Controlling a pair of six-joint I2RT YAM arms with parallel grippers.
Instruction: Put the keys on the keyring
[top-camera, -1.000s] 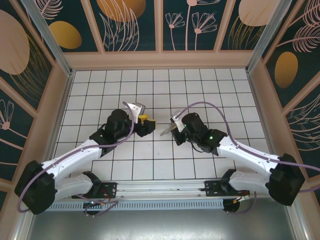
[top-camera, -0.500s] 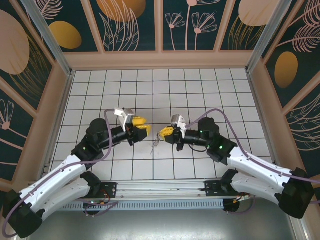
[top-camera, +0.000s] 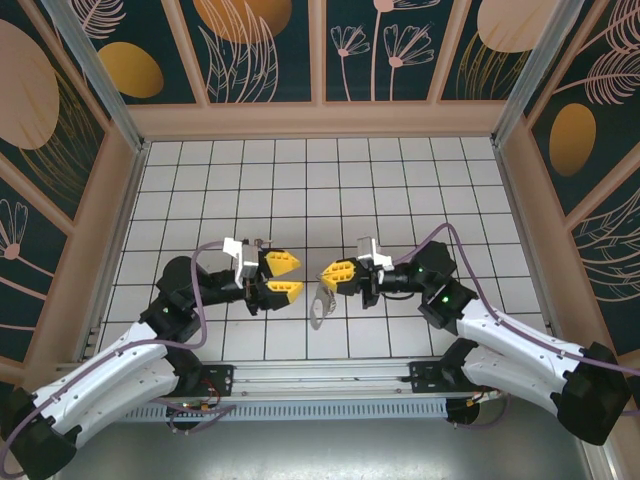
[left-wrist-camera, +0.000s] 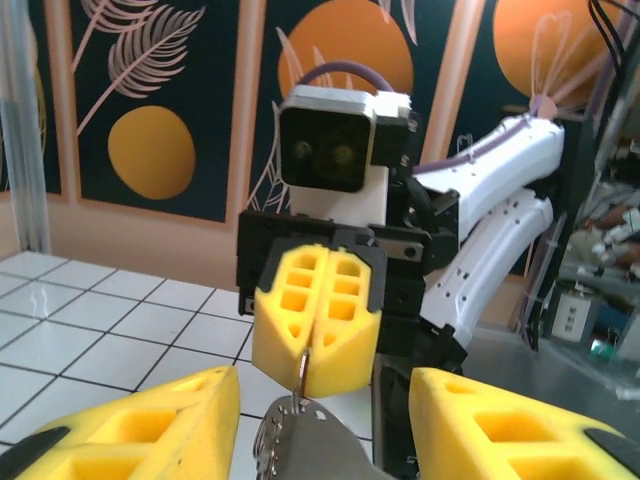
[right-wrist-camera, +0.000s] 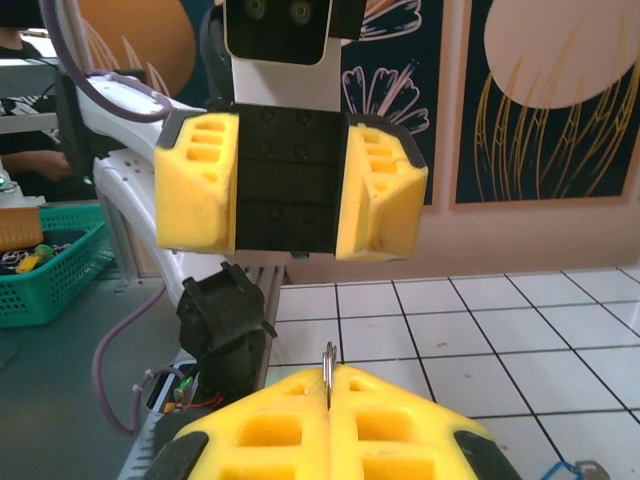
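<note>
Just below the right pincer (top-camera: 325, 272), clamped tight on it, the keyring (top-camera: 318, 305) dangles; the left pincer (top-camera: 298, 276) beside it, half open and empty, should close squarely without tugging.

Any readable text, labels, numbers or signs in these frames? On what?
No text can be read anywhere.
White camera housing: no print visible.
Bench clutter: too blurred to read.
Green basket: contents too small to read.
Wall panels: leaf and circle art, no lettering.
</note>
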